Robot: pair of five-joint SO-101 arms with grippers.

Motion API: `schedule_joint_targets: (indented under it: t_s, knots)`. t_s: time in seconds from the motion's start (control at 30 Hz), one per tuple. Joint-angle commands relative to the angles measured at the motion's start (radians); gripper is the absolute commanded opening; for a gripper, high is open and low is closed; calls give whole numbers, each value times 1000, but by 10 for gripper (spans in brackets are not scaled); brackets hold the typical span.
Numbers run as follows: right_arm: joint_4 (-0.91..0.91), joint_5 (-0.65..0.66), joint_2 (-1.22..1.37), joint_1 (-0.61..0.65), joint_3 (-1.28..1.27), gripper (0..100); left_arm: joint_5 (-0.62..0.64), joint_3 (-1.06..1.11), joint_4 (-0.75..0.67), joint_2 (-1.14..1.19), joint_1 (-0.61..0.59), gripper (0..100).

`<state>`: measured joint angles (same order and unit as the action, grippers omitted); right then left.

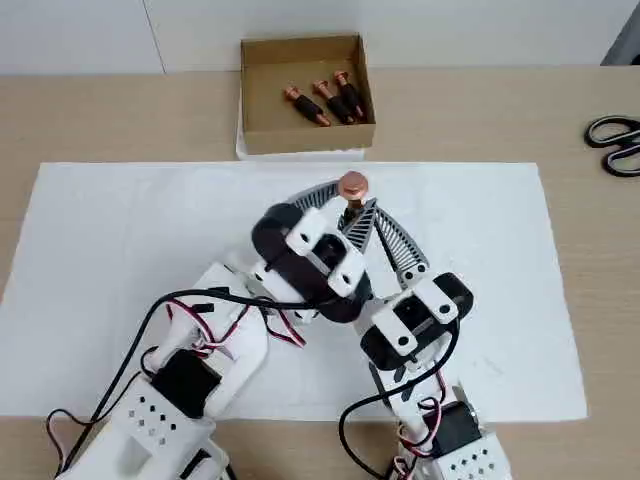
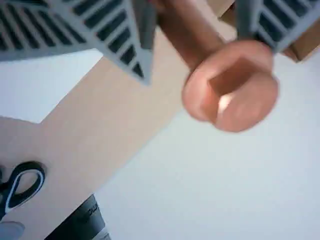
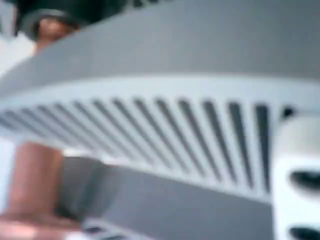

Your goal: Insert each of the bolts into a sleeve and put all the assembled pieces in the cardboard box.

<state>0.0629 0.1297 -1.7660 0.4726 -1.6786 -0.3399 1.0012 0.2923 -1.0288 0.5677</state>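
A copper bolt (image 1: 352, 185) stands head-up over the white sheet, just in front of the cardboard box (image 1: 258, 135). My left gripper (image 1: 347, 206) is open around its shaft, and a dark piece sits just under the head. In the left wrist view the bolt (image 2: 230, 87) juts out past the grey fingers (image 2: 120, 45), head outward. My right gripper (image 1: 378, 232) presses in close beside the bolt from the other side. The right wrist view has the bolt shaft (image 3: 34, 177) next to a ribbed grey finger (image 3: 165, 125). Three assembled pieces (image 1: 325, 100) lie in the box.
Both arms (image 1: 300, 270) crowd the middle of the white sheet (image 1: 110, 260). Black scissors (image 1: 615, 142) lie on the wooden table at the far right edge, and show again as scissors (image 2: 20, 185) in the left wrist view.
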Motion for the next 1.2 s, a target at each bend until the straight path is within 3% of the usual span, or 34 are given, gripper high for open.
schedule_joint_targets:
  t_s: [0.0, 0.77, 0.97, 1.17]
  knots:
    - [21, -2, -15, -4, -6, 5, -8, -8, 34, -6, -55, 106]
    - [19, 0, -7, -7, -6, 5, -8, -110, 173, -8, -43, 160]
    - [19, 0, -7, -8, -6, 5, 32, -217, 331, -8, 41, 159]
    - [19, 0, -5, -8, -6, 5, 78, -302, 450, -52, 46, 159]
